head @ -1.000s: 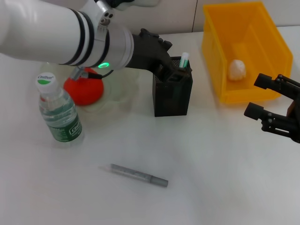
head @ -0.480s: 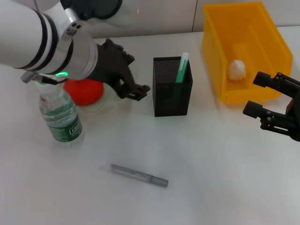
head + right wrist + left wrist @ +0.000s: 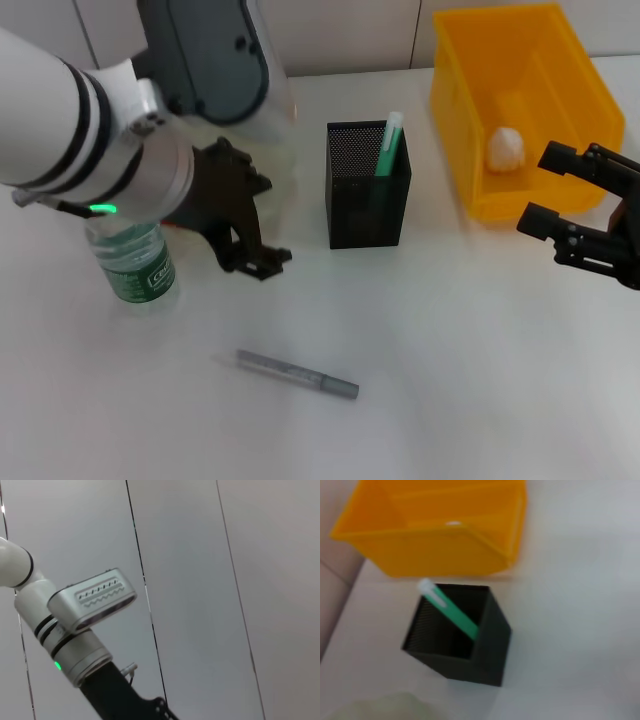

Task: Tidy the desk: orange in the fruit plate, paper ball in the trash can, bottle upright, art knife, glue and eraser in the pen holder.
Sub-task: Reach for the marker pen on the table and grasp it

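The black mesh pen holder (image 3: 368, 190) stands mid-table with the green glue stick (image 3: 388, 145) leaning inside; the left wrist view shows both from above (image 3: 457, 630). A grey art knife (image 3: 297, 374) lies on the table nearer me. My left gripper (image 3: 258, 262) hangs open and empty between the holder and the upright bottle (image 3: 132, 265), whose top is covered by my left arm. The paper ball (image 3: 506, 147) lies in the yellow trash can (image 3: 470, 120). A pale green edge of the fruit plate (image 3: 395, 705) shows. The orange is hidden by the arm and the eraser is out of view. My right gripper (image 3: 548, 190) stays open beside the trash can.
The big white left arm (image 3: 90, 130) covers the table's back left. The trash can fills the back right corner, with my right gripper just in front of it. The right wrist view shows only wall panels and the left arm (image 3: 75, 630).
My left gripper has drawn back from above the pen holder, leftward and toward me, down beside the bottle. The green stick stays in the holder. The right gripper has barely moved.
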Robot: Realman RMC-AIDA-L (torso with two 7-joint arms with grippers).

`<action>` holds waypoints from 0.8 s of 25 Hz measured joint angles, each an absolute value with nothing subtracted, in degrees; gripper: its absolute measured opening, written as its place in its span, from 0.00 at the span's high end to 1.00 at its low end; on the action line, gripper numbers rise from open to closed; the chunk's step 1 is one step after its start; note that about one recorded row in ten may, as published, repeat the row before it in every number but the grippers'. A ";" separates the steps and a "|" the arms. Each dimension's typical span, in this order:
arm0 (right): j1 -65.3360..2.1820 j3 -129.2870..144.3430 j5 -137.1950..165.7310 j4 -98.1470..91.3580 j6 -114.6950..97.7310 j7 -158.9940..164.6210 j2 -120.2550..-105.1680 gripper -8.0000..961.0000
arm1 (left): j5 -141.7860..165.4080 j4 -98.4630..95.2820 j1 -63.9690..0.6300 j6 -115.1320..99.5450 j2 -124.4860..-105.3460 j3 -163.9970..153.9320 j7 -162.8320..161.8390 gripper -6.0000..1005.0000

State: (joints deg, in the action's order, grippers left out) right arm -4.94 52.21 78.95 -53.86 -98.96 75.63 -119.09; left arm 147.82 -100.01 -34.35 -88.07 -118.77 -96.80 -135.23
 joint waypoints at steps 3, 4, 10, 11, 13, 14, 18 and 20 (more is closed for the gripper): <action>-5.23 52.20 78.99 -53.81 -98.96 75.65 -119.09 0.15 | 147.69 -100.37 -34.68 -90.05 -118.83 -98.54 -132.86 0.27; -5.39 52.21 79.03 -53.80 -98.96 75.65 -119.09 0.15 | 147.76 -100.65 -34.77 -90.87 -118.89 -99.90 -131.15 0.27; -5.48 52.21 79.06 -53.76 -98.96 75.67 -119.09 0.15 | 149.09 -100.72 -35.42 -92.88 -118.94 -101.38 -127.95 0.27; -5.49 52.20 79.07 -53.73 -98.96 75.67 -119.09 0.15 | 149.21 -100.58 -35.51 -93.06 -118.96 -101.44 -127.52 0.27; -5.54 52.20 79.09 -53.62 -98.96 75.67 -119.12 0.15 | 149.43 -100.09 -35.75 -93.47 -119.01 -101.78 -126.60 0.27; -5.56 52.20 79.10 -53.52 -98.96 75.67 -119.16 0.15 | 150.06 -99.83 -35.86 -93.61 -119.00 -102.54 -126.18 0.28; -5.56 52.20 79.10 -53.32 -98.96 75.67 -119.18 0.15 | 152.11 -99.79 -35.63 -93.80 -119.05 -104.79 -125.09 0.28; -5.55 52.20 79.10 -53.27 -98.97 75.67 -119.13 0.15 | 153.57 -99.80 -35.48 -93.94 -119.10 -106.67 -124.82 0.28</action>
State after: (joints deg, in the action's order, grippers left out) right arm -5.55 52.21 79.10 -53.27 -98.97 75.67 -119.13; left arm 153.57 -99.79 -35.48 -93.94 -119.10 -106.67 -124.82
